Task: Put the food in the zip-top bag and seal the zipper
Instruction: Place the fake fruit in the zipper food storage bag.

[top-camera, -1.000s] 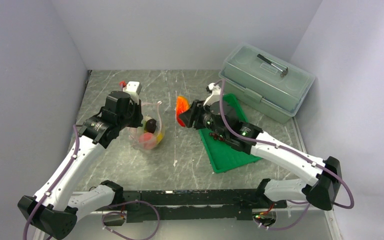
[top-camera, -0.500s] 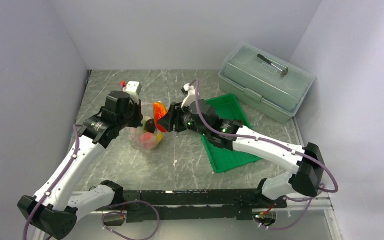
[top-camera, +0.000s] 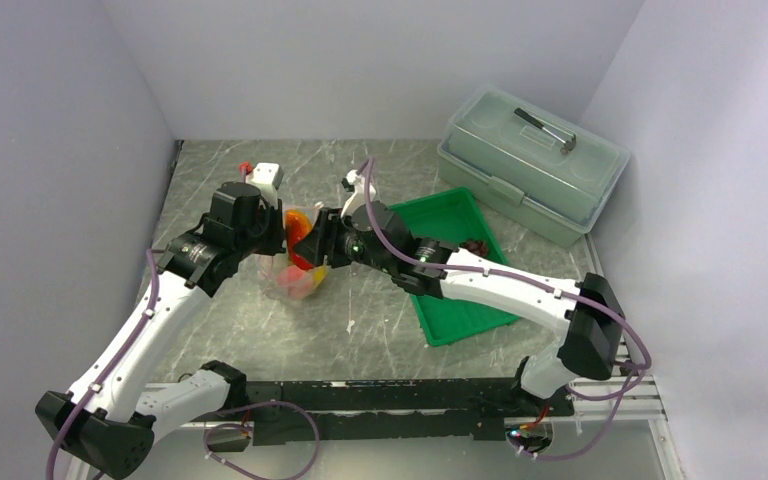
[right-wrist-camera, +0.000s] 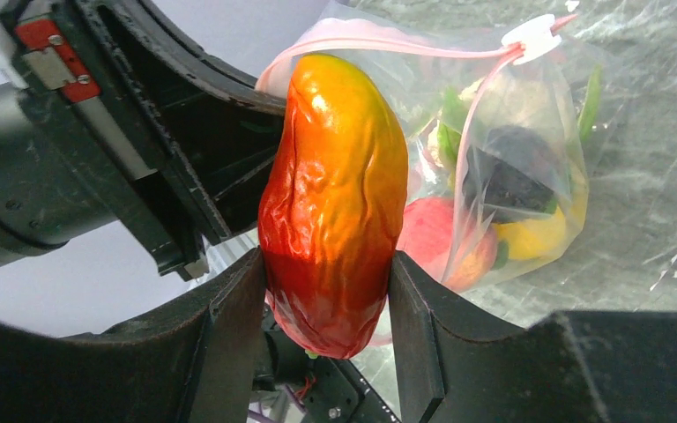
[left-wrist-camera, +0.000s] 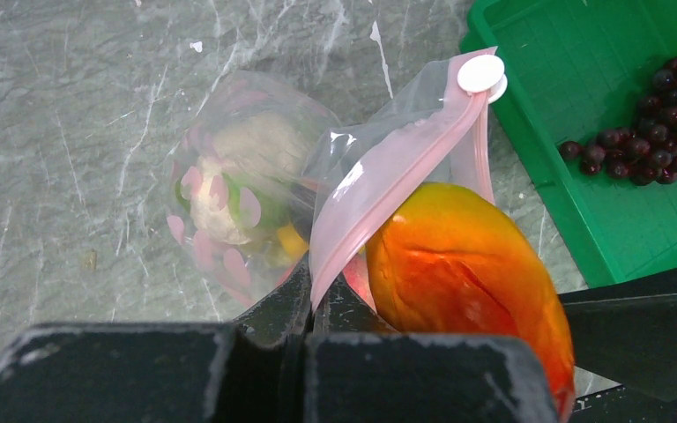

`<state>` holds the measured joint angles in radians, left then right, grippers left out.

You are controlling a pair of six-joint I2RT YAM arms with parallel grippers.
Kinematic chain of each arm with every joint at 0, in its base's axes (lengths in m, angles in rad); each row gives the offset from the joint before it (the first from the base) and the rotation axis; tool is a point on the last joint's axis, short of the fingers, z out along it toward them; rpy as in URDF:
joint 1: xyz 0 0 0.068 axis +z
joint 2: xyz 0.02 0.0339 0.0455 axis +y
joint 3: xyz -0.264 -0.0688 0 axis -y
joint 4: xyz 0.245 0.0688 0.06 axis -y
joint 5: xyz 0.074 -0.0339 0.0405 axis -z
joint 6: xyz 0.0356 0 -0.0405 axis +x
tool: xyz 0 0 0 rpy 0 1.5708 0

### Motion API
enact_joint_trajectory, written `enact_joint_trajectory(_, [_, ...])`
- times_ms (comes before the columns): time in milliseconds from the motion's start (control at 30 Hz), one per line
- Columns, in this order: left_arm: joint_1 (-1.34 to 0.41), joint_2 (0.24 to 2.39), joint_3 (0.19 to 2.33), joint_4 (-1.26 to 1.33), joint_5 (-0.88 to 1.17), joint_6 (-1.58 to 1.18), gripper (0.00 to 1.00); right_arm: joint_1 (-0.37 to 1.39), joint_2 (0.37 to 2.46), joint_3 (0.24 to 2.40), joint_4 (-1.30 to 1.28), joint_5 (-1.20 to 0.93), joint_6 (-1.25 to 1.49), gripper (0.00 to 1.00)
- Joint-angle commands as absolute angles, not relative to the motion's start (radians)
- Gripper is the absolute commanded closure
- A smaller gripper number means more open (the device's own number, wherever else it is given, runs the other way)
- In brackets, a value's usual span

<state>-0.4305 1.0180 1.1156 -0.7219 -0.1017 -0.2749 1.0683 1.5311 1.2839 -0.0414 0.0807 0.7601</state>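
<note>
My right gripper [right-wrist-camera: 326, 304] is shut on the red-orange fruit [right-wrist-camera: 333, 203] and holds it at the open mouth of the clear zip-top bag [right-wrist-camera: 511, 167]. My left gripper [left-wrist-camera: 316, 295] is shut on the bag's pink zipper strip [left-wrist-camera: 388, 172] and holds the mouth up. The fruit shows beside the strip in the left wrist view [left-wrist-camera: 467, 273]. Inside the bag lie the pink peach [right-wrist-camera: 436, 238], the dark purple ball [right-wrist-camera: 507, 172], the yellow-orange fruit [right-wrist-camera: 533, 233] and the white-and-green vegetable [left-wrist-camera: 229, 185]. The dark grape bunch [left-wrist-camera: 652, 132] lies in the green tray [left-wrist-camera: 582, 106]. In the top view both grippers meet at the bag [top-camera: 295, 280].
The green tray [top-camera: 470, 310] lies right of the bag. A pale green lidded box [top-camera: 532, 160] stands at the back right. Grey walls close in left, back and right. A white slider [left-wrist-camera: 481, 72] sits at the zipper's end.
My right gripper has carried the red-orange fruit left from above the tray to the bag's mouth. My left gripper has kept hold of the zipper strip.
</note>
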Motion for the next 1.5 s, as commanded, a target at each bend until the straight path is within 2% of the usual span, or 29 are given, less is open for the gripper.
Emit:
enact_joint_trajectory(0, [-0.431,0.999,1.122,-0.703,-0.094,-0.264,1.0,1.08,1.536,1.304,0.017,0.142,0.851,0.83])
enact_joint_trajectory(300, [-0.431,0.994,1.121,-0.702,-0.091,-0.264,1.0,1.094,1.573,1.289,0.026,0.229,0.932,0.82])
enact_joint_trajectory(500, [-0.431,0.994,1.122,-0.703,-0.092,-0.265,1.0,1.1,1.624,1.313,0.005,0.24,0.951,0.77])
enact_joint_trajectory(567, [-0.431,0.993,1.122,-0.703,-0.094,-0.265,1.0,1.101,1.634,1.312,0.006,0.241,0.958,0.71])
enact_joint_trajectory(700, [-0.431,0.994,1.123,-0.703,-0.091,-0.264,1.0,1.101,1.656,1.328,0.005,0.238,0.956,0.47])
enact_joint_trajectory(767, [-0.431,0.996,1.122,-0.704,-0.092,-0.265,1.0,1.104,1.664,1.338,0.004,0.236,0.951,0.39])
enact_joint_trajectory(933, [-0.431,0.993,1.121,-0.703,-0.092,-0.265,1.0,1.106,1.652,1.341,0.005,0.242,0.937,0.29])
enact_joint_trajectory(1067, [-0.431,0.992,1.122,-0.703,-0.093,-0.265,1.0,1.107,1.619,1.33,-0.019,0.255,0.924,0.26])
enact_joint_trajectory(1467, [-0.431,0.992,1.121,-0.706,-0.11,-0.271,1.0,1.12,1.517,1.284,-0.053,0.317,0.889,0.26])
